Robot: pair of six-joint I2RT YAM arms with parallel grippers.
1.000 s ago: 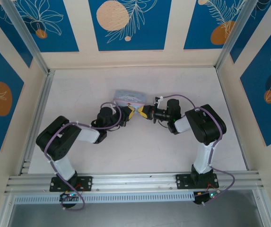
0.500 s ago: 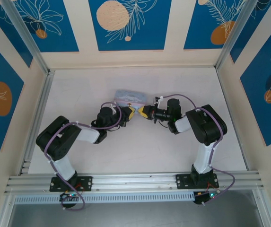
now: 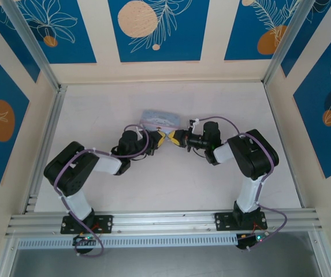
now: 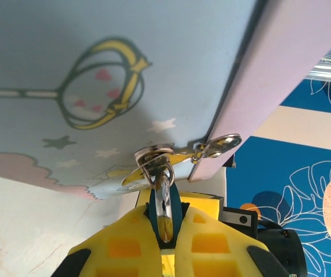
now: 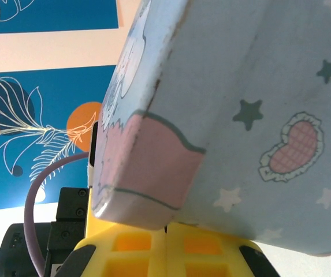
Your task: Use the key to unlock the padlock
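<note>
Left jaws clamp the padlock [image 4: 174, 214], hooked on the tin box [image 4: 96, 57]; right jaws closed

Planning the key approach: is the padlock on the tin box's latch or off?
On: the padlock is threaded through the latch loop, held by the left gripper. Locked or not: cannot tell.

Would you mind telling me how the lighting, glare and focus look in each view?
Top external view: evenly lit and sharp. Left wrist view: a soft shadow darkens the pale blue cartoon-printed tin box, and glare streaks the silvery part of the small dark blue padlock clamped between the yellow jaws of the left gripper. Right wrist view: the tin looks slightly soft up close.
</note>
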